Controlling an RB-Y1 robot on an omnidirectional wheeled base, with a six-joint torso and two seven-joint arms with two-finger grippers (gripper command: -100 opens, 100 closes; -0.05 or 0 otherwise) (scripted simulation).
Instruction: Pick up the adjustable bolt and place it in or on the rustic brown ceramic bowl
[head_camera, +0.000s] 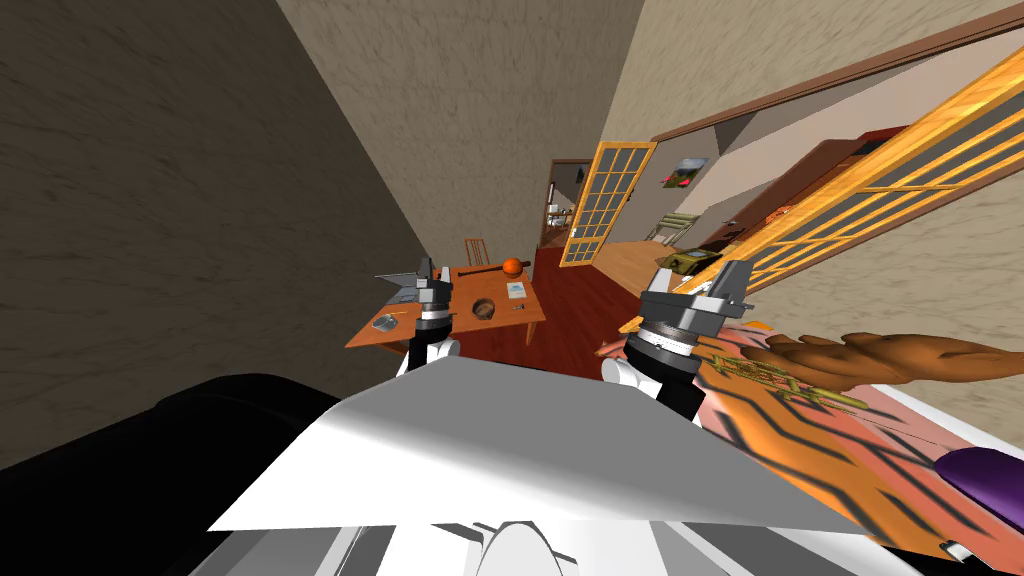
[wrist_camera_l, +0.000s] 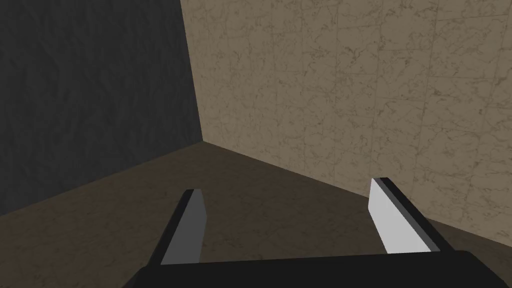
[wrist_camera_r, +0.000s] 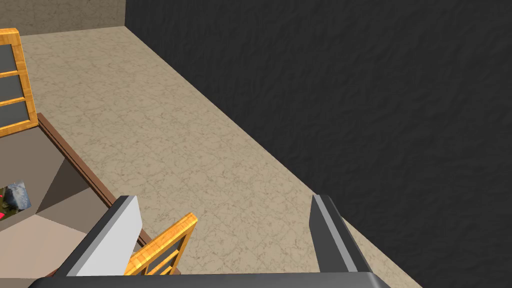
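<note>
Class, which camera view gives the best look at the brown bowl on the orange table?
The head view: the brown bowl sits small near the middle of the orange table ahead. The wrist views face walls instead, past the open left gripper and right gripper.

Table (head_camera: 470, 287): orange wood, smooth, slight sheen. Bowl (head_camera: 484, 308) on it: brown, dull, earthy look. Floor (head_camera: 575, 300): dark red wood, polished. Beige wall (head_camera: 470, 120): rough, mottled like plaster. Dark wall (head_camera: 150, 200): grey, coarse, matt. Door (head_camera: 607, 200): honey-coloured wood frame, grid of glass panes. Striped cover (head_camera: 800, 470): orange and black, flat, matt; cloth or not, cannot tell. Left gripper (wrist_camera_l: 287, 187) fingers (wrist_camera_l: 192, 230): smooth, plain grey, no shine.
</note>
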